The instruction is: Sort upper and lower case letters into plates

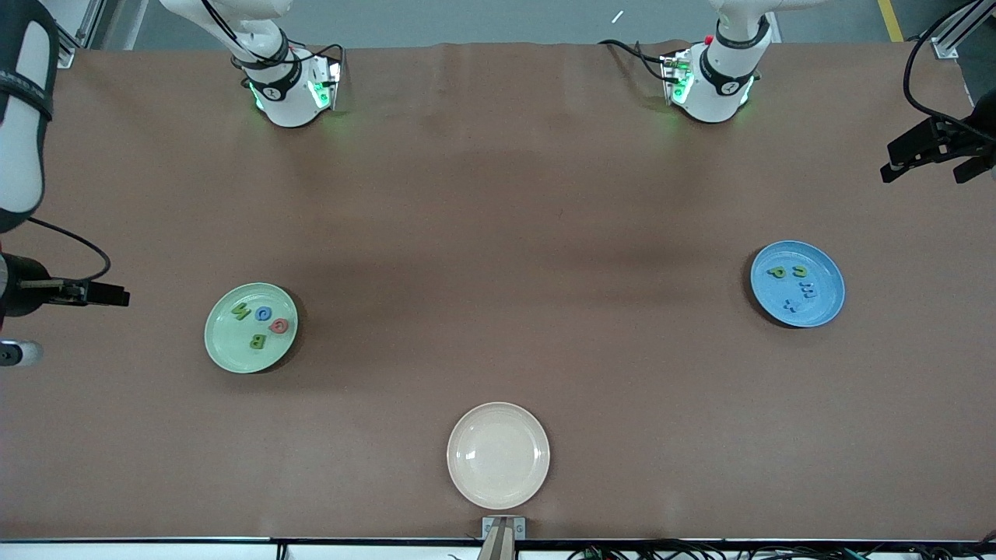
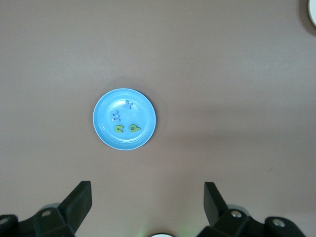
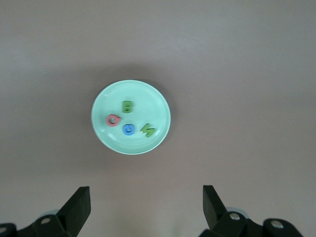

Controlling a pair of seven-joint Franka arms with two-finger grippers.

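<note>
Under the right gripper (image 3: 143,210), jaws wide and empty, the green plate (image 1: 226,354) holds Q (image 1: 280,326), G (image 1: 263,313), B (image 1: 257,341), N (image 1: 240,312). The left gripper (image 2: 147,207) — also spread, empty — hangs over bare table near the blue plate (image 1: 825,307) with n (image 1: 799,271), p (image 1: 776,272), m (image 1: 807,292), x (image 1: 790,306). A cream plate (image 1: 498,490) sits nearest the camera.

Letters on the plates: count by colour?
Green: 4, B and N on light green plate, n and p on blue plate
Blue: 3, G, x, m
Red: 1, Q
Total: 8
</note>
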